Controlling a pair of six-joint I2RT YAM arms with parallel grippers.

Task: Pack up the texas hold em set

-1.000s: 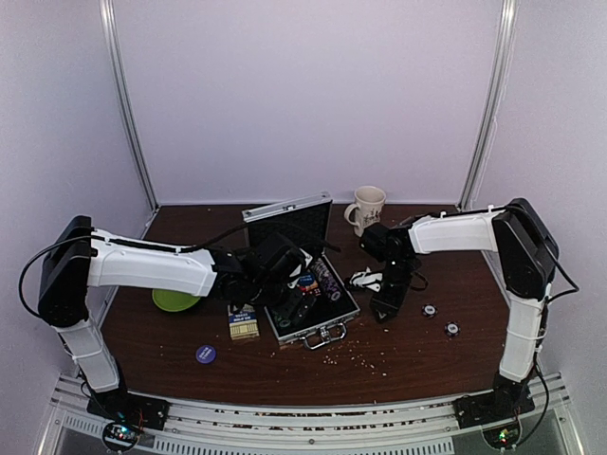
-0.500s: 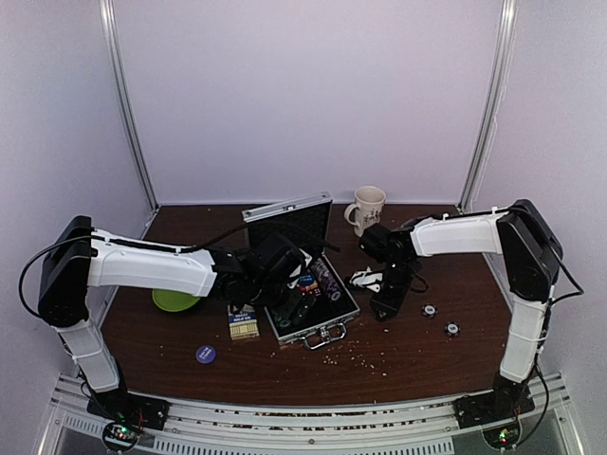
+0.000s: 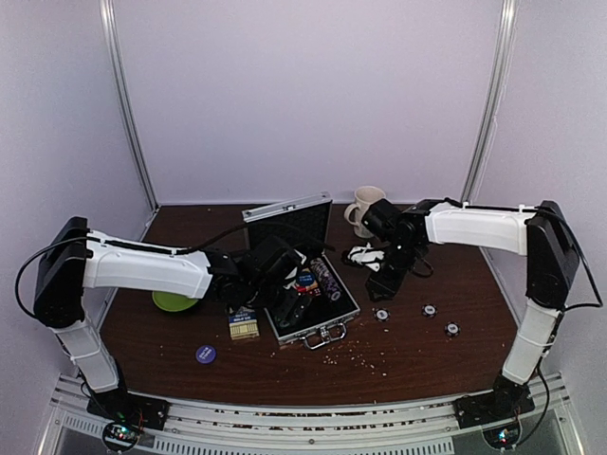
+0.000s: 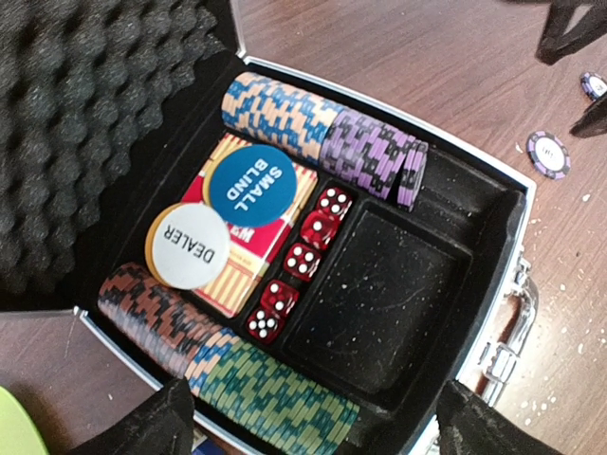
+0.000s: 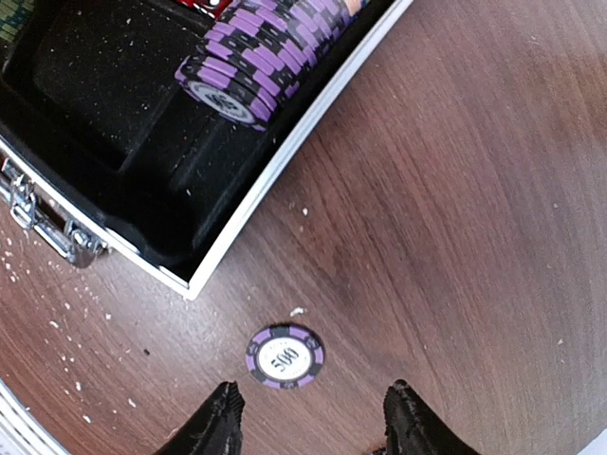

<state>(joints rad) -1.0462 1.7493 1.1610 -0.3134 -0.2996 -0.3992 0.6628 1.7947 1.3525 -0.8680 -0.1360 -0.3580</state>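
The silver briefcase [image 3: 322,327] lies open mid-table, its foam lid [image 3: 289,220] upright. Inside, rows of coloured chips [image 4: 285,114] flank a red card deck [image 4: 248,248], a blue "small blind" button [image 4: 251,185], a white dealer button [image 4: 188,245] and red dice [image 4: 302,261]; one tray compartment [image 4: 379,294] is bare. My left gripper [image 4: 322,431] hovers open over the case's near edge, holding nothing. My right gripper [image 5: 313,417] is open above a purple 500 chip [image 5: 285,356] lying flat beside the case's right rim. Two more chips [image 3: 429,310] [image 3: 452,329] lie further right.
A card box [image 3: 244,322] and a blue round button [image 3: 205,354] lie left of the case. A green plate [image 3: 174,300] sits under the left arm. A beige mug [image 3: 365,207] stands at the back. Crumbs dot the front of the table.
My right arm has pulled back toward the mug. A purple chip now shows on the table where its gripper stood. The left arm has stayed put.
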